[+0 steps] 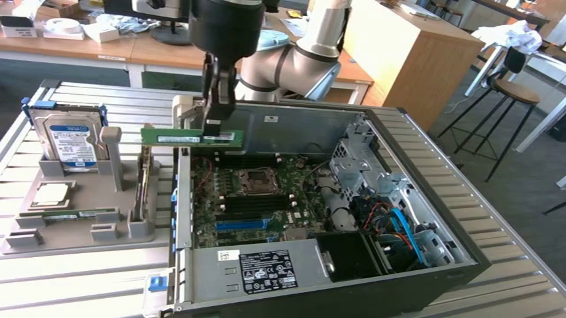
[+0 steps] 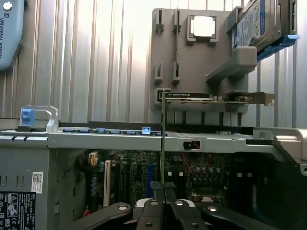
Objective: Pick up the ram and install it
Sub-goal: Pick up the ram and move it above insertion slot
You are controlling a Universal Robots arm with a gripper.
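The gripper [image 1: 215,131] is clamped tight on the ram [image 1: 177,137]. It holds the ram flat and long-ways in the air, near one end.

In the exterior view the ram sits at eleven o'clock from the processor socket [image 1: 256,180]. It is above the computer case [image 1: 460,218], over the wall nearest the grey tray [image 1: 79,228]. One end of the ram pokes out past that wall. There is open air all round the stick. The motherboard [image 1: 256,212] lies open below it, at about five o'clock.

The wrist view looks along the ram [image 2: 163,139], so it is just a thin line rising from the gripper [image 2: 164,196]. This view also shows the case rim [image 2: 120,139] crossing behind the stick, and the hard drive [image 2: 259,21] and silver processor chip [image 2: 201,26] on the tray beyond.
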